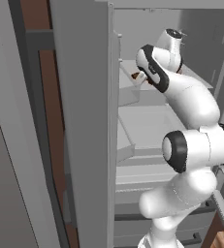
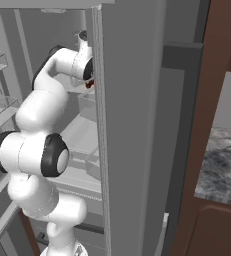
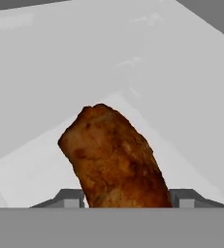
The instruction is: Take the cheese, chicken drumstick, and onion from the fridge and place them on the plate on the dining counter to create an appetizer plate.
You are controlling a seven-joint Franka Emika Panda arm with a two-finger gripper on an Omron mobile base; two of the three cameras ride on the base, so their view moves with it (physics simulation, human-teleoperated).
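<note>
Inside the fridge [image 1: 147, 126], on an upper shelf, our gripper [image 3: 128, 203] is clamped on the chicken drumstick [image 3: 114, 157]; carrying it to the plate, we judge, is left.

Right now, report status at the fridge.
Gripper closed on chicken drumstick. Drumstick over pale fridge shelf, inside open fridge. Nothing in the way.
</note>
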